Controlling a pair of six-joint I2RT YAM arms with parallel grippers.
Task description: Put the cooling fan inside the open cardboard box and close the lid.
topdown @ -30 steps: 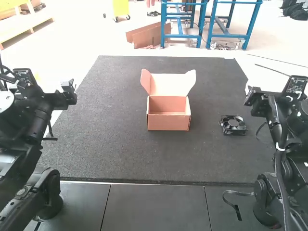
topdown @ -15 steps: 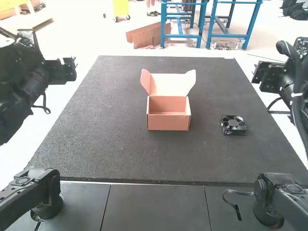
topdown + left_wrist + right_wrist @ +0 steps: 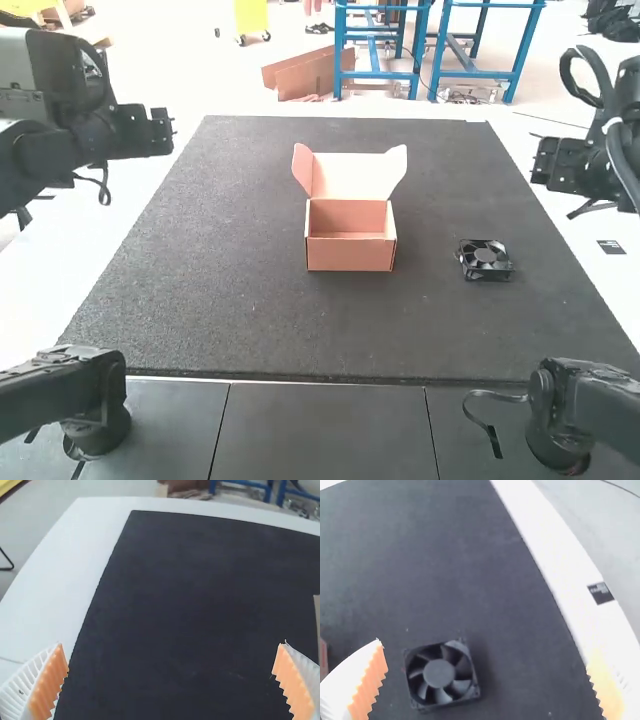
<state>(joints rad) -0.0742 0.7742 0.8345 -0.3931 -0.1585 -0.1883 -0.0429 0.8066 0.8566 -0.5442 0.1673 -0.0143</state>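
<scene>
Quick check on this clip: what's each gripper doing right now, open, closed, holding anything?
Left gripper: open, holding nothing.
Right gripper: open, holding nothing; the cooling fan lies untouched on the mat.

Box [image 3: 350,236] is sitting at the middle of the mat [image 3: 220,270] on the desk [image 3: 70,290], lid standing up behind. Fan [image 3: 486,259] is lying flat on the mat, right of the box, well apart.
</scene>
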